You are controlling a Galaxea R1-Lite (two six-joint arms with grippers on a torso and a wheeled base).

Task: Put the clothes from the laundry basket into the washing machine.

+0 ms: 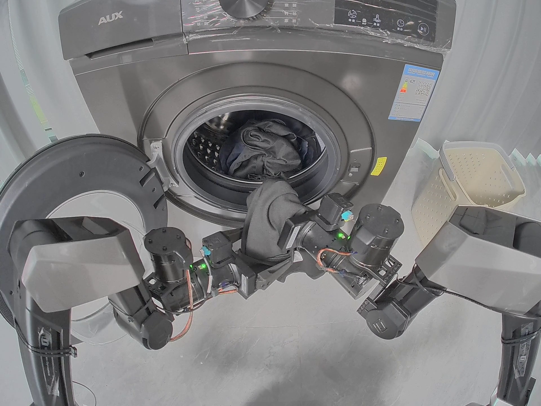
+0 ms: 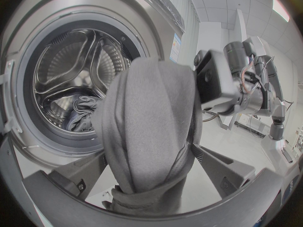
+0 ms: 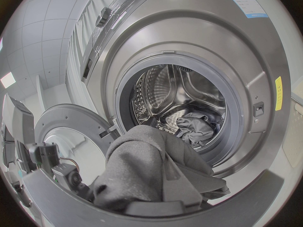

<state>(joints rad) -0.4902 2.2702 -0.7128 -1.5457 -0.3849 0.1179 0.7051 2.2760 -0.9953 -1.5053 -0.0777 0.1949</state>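
The washing machine (image 1: 270, 85) stands with its door (image 1: 79, 170) swung wide to the left and the laundry basket (image 1: 451, 162) to its right. Dark clothes (image 1: 265, 150) lie in the drum. A grey garment (image 1: 267, 215) hangs before the opening, its top at the lip. The left gripper (image 1: 253, 269) has its bunched lower end between wide-open fingers (image 2: 221, 171). The right gripper (image 1: 284, 235) clasps the garment's side.
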